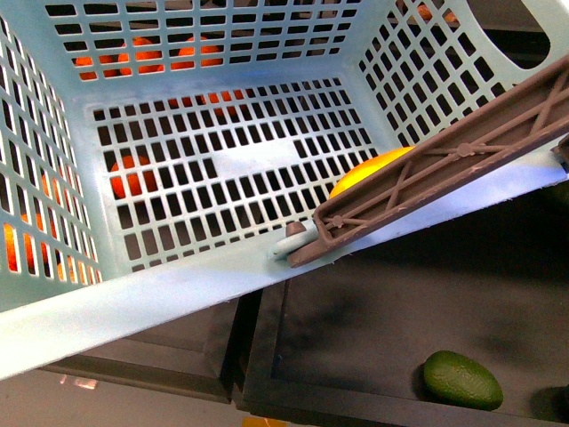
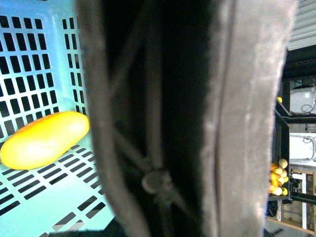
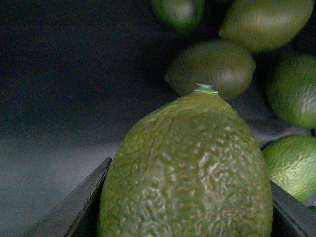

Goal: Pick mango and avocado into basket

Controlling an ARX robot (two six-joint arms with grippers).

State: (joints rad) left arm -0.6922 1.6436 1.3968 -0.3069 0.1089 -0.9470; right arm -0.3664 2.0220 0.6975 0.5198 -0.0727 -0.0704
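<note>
Thankfully, plenty of bare lattice floor in the basket (image 1: 133, 302) at left and centre for a drop. Beware the swing handle (image 1: 444, 165) slanting across right of centre, over the mango (image 1: 369, 171) inside: easy to clip while crossing the near rim. Cannot tell the left gripper's jaw state. Rightmost, pinches the avocado (image 3: 187, 148) in the right gripper (image 3: 189, 177), jaws tight on both flanks; might slip.

The mango (image 1: 369, 173) lies in the basket (image 1: 178, 294), the avocado (image 1: 461, 380) in a tray (image 1: 356, 329) before it.
</note>
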